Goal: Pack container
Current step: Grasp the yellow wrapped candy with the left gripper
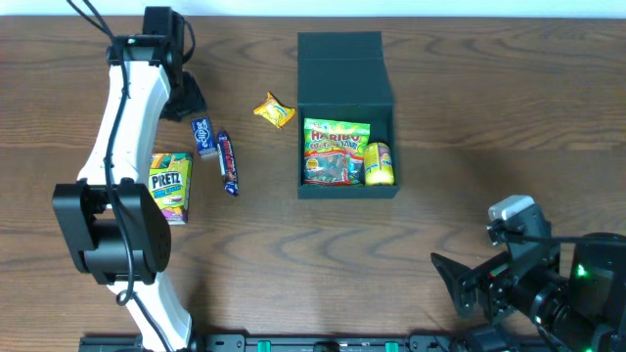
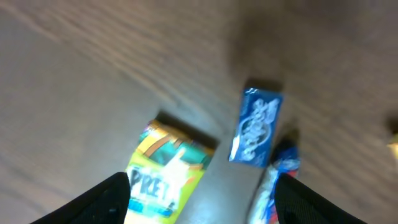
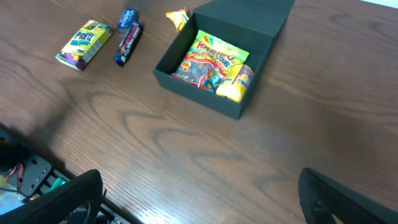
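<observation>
the container [image 1: 342, 68] is a matte, dark teal-black square cardboard box toward the far middle of the wood-grain table [image 1: 489, 127], with its flat hinged lid folded back behind it. inside lie a glossy haribo bag [image 1: 335, 152] and, tight against the bag's right side, a yellow packet [image 1: 379, 163]. just beside the box's left wall sits a crinkled yellow wrapper [image 1: 274, 111]. further left are a small blue packet [image 1: 203, 136], a dark blue bar [image 1: 228, 163] and a green-yellow carton reading "pretz" [image 1: 170, 186]. my left gripper [image 2: 202, 196] hangs over these, spread wide and holding nothing. the blue packet's lettering is blurred, perhaps white script. my right gripper [image 3: 205, 199] is also spread wide and empty, near the table's front right, well apart from the box.
</observation>
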Available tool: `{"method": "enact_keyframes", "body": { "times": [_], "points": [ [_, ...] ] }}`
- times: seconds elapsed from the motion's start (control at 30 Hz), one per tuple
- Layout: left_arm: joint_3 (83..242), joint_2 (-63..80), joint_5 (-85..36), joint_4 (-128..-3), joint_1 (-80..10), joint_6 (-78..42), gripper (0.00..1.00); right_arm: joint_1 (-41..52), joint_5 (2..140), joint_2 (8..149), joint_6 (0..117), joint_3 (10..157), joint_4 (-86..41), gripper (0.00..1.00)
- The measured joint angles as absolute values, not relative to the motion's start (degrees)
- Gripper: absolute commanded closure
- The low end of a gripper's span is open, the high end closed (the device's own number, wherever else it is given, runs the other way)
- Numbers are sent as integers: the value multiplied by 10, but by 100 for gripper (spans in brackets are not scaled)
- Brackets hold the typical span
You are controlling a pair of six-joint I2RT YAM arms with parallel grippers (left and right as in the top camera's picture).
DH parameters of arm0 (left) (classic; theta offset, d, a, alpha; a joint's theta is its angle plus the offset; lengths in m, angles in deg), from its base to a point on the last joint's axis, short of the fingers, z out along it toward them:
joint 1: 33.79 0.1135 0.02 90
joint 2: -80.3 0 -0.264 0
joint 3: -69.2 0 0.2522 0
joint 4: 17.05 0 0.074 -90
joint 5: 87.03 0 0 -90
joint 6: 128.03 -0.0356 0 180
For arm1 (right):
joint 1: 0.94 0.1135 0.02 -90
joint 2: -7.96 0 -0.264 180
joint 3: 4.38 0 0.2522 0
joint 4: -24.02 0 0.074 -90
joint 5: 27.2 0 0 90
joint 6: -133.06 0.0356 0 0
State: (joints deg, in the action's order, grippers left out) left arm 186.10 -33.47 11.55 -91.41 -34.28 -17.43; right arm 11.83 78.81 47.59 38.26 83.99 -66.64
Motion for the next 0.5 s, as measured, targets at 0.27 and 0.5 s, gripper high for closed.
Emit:
{"method": "enact_keyframes", "body": {
  "times": [0.27,0.5],
  "points": [
    [1861,-335,57,-818,-397,-138,18,118,788,476,383,840,-666,1],
    [1861,-340,39,-765,-453,-48,17,118,788,476,383,840,-667,1]
  ]
}}
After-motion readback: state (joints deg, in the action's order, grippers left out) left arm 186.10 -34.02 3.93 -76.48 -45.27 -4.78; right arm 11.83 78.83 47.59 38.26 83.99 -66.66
